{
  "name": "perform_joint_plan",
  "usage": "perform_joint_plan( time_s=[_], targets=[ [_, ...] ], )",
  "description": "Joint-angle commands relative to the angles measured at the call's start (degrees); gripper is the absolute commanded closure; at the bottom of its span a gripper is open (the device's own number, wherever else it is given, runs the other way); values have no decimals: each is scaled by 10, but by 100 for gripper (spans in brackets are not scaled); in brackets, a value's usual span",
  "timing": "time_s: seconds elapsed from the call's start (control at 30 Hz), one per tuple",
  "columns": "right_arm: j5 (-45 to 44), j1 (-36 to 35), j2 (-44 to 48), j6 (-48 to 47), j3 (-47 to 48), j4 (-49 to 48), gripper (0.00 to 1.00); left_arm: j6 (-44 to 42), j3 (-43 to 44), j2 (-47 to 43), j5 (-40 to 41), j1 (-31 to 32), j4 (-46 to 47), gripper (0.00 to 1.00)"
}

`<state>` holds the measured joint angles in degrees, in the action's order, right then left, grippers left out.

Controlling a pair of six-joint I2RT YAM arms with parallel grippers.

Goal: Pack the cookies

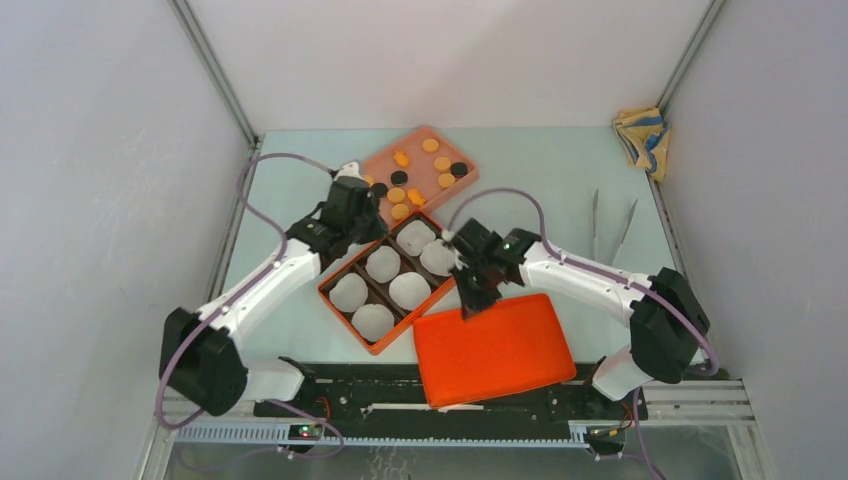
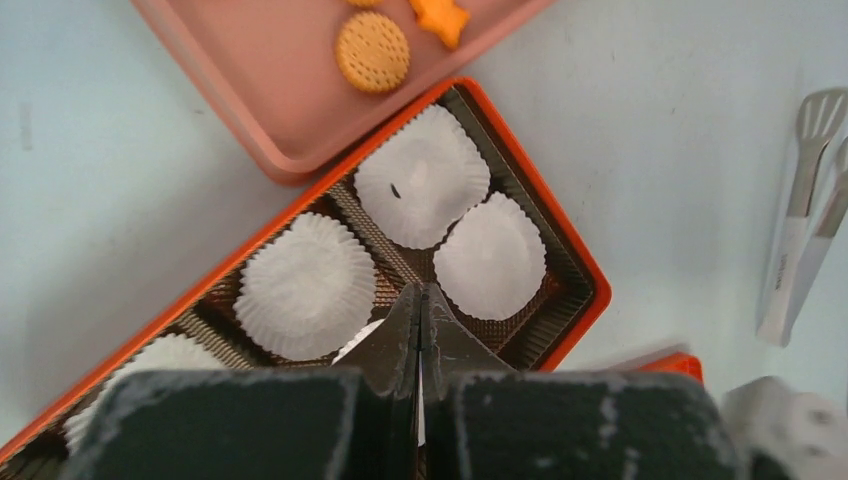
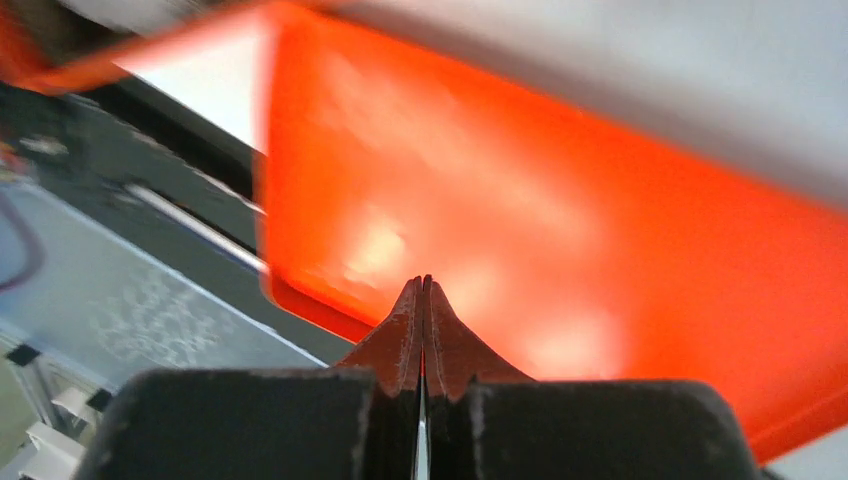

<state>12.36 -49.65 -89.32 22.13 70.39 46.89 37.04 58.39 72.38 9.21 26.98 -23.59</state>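
Note:
The cookies, small orange and black discs, lie on a pink tray at the back. One round orange cookie shows in the left wrist view on the tray. In front of the tray stands an orange box with several white paper cups in its compartments; no cookie shows in them. My left gripper is shut and empty, above the box's far-left edge. My right gripper is shut and empty, over the far-left corner of the orange lid.
The lid lies at the table's near edge, partly over the arm rail. Metal tongs lie to the right and show in the left wrist view. A yellow-blue cloth sits in the far right corner.

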Motion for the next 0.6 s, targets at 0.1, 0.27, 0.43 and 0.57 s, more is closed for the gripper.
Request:
perform_joint_plan(
  time_s=[0.1,0.27,0.43,0.57],
  targets=[
    [-21,4,25,111,-198,-86,100,-6,23,80,-32,40,46,100],
    [-30,25,-11,122,-218,-121,100,-5,21,99,-47,44,46,100],
    [-46,94,-48,112,-218,-111,100,6,-18,89,-45,45,52,100],
    [-42,177,-74,95,-217,-111,100,13,-44,79,-51,46,59,100]
  ],
)
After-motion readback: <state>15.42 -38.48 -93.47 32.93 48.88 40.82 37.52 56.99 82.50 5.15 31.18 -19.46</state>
